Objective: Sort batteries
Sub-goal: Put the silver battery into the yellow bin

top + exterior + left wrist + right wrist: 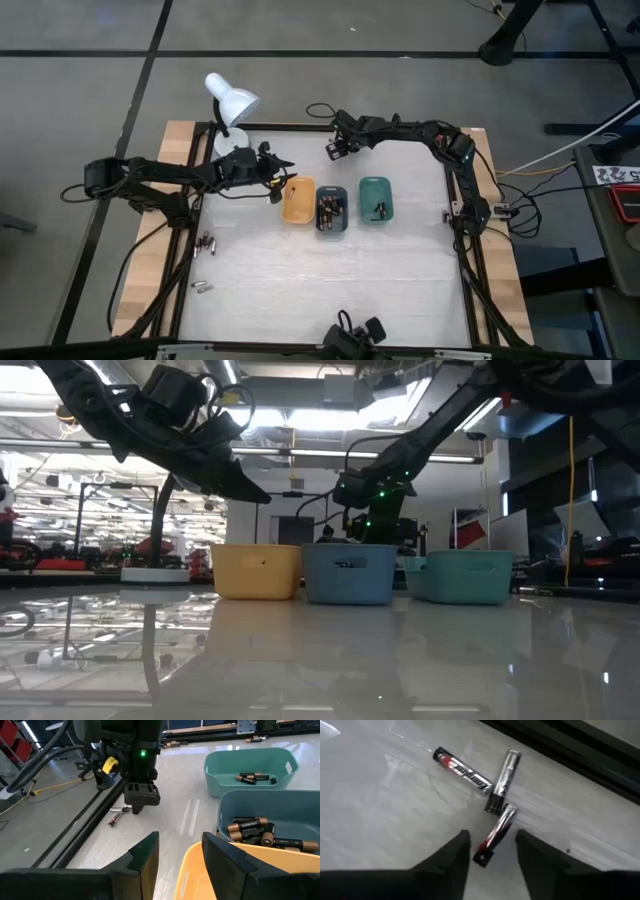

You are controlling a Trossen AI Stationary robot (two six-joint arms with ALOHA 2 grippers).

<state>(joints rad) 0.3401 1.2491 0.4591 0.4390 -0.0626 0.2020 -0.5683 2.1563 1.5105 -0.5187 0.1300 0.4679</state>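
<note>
Three batteries lie on the white table by its far edge: one with red marks (462,768), a silvery one (504,777), and a third (501,820) lying between the fingers of my right gripper (492,839). That gripper is open, points steeply down and shows no touch on it. My left gripper (180,855) hovers open and holds nothing, over the rim of the orange tray (298,202). Several batteries lie in the dark teal tray (331,208), a few in the green tray (377,198).
A white desk lamp (232,105) stands at the far left corner. More loose batteries lie near the left edge (207,242) and further toward the near side (203,287). A black frame rail (580,760) runs just behind the three far batteries.
</note>
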